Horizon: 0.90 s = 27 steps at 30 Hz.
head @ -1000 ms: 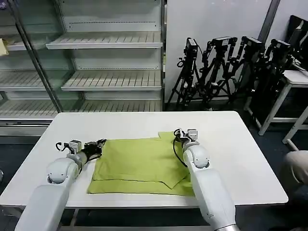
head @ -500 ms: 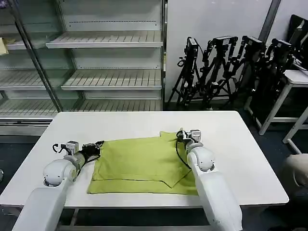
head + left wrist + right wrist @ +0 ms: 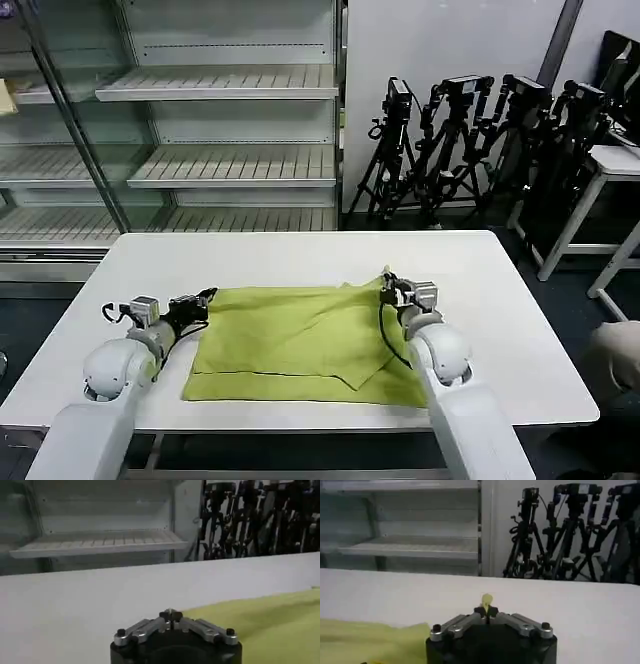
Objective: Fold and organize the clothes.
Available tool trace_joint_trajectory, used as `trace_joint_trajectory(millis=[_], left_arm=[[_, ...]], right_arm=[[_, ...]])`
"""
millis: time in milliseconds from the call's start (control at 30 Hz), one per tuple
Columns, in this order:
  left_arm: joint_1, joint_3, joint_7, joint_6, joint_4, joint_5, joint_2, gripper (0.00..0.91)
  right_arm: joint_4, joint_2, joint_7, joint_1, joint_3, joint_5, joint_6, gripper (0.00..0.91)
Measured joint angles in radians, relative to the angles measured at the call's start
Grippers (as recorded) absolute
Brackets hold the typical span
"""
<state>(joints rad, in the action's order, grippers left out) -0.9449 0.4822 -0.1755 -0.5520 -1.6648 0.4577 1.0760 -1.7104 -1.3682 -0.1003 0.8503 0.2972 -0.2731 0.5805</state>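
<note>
Both jaws are closed: the right gripper pinches a bit of the shirt at its far right corner, while the left gripper holds the far left corner. Looks like a fold is under way; next both need to bring their corners toward the near edge. The shirt lies half-folded on the table, between the arms.

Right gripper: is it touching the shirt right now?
Touching. In the right wrist view the right gripper is shut with a tuft of the lime shirt pinched between its fingertips.
</note>
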Motion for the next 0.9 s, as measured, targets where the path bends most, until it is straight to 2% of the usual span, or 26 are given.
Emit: trace_joint_trajectory(millis=[900], left_arm=[[-0.238,0.109,-0.001,0.025,-0.209,-0.010,0.047,0.020]], right_arm=[[-0.218,0.066,0.005,0.249,0.016,0.003,-0.001,0.000]])
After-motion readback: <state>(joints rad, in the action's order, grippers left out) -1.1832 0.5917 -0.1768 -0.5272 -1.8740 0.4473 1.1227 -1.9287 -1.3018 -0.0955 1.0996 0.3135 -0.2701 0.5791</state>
